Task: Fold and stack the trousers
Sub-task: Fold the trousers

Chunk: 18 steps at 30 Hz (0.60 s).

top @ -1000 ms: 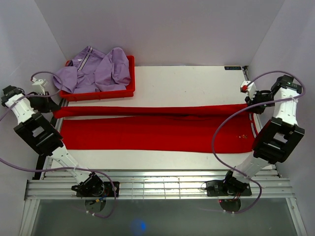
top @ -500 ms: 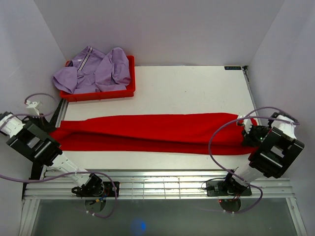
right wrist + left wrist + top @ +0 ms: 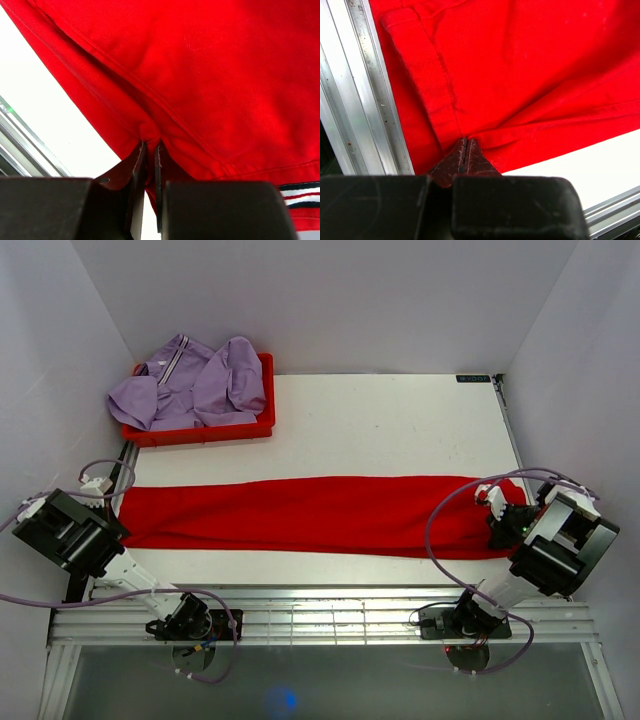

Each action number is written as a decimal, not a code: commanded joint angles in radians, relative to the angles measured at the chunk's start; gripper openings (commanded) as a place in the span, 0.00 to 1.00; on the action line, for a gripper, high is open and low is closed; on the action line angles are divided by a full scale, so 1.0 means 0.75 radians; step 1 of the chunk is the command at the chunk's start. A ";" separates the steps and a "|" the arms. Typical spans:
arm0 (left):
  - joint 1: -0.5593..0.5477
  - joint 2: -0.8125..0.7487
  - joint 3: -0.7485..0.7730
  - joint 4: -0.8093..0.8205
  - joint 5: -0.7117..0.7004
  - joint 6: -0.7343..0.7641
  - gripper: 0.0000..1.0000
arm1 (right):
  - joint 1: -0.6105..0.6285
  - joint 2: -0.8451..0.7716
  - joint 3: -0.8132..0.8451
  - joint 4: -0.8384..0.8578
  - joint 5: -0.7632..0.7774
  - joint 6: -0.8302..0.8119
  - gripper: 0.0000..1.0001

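Where the trousers [image 3: 310,515] are lying: across the near half of the desk [image 3: 400,420], stretching as one long red band from the left edge to the right edge.
Long axis: running parallel to the near edge, so each end is sitting right at one arm.
Left gripper [image 3: 465,146]: pinching cloth at the left end, just beside the hem, its jaws showing no gap.
Right gripper [image 3: 149,145]: pinching a fold at the right end, its jaws standing a hair apart with cloth between them.
Nearer arm: neither, since each is holding its own end, well apart from the other.
Coming move, as I judge: one end is needing to travel along the long axis toward the other.
Top view: showing the whole band, and a tray [image 3: 200,432] holding a purple garment [image 3: 190,380] at the far left corner.
Wrist views: showing the two grips, the rail [image 3: 365,100] touching the left hem, and a striped band [image 3: 300,196] at the right end.
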<state>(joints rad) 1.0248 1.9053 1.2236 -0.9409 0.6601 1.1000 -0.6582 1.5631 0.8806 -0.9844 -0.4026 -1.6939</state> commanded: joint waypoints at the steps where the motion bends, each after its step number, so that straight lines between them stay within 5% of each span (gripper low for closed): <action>1: -0.008 -0.004 0.068 0.193 -0.093 0.022 0.00 | -0.010 0.023 0.118 0.119 0.101 -0.022 0.08; 10: -0.014 -0.002 0.093 0.171 -0.121 0.030 0.00 | -0.012 -0.075 0.317 -0.168 0.105 -0.132 0.08; 18: -0.012 -0.023 0.142 0.003 -0.036 0.141 0.00 | 0.006 -0.039 0.043 0.171 0.236 -0.061 0.08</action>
<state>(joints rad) 0.9962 1.9076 1.2552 -0.9840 0.6407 1.1187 -0.6472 1.5047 0.9318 -1.0225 -0.3611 -1.7565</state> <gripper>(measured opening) 0.006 0.121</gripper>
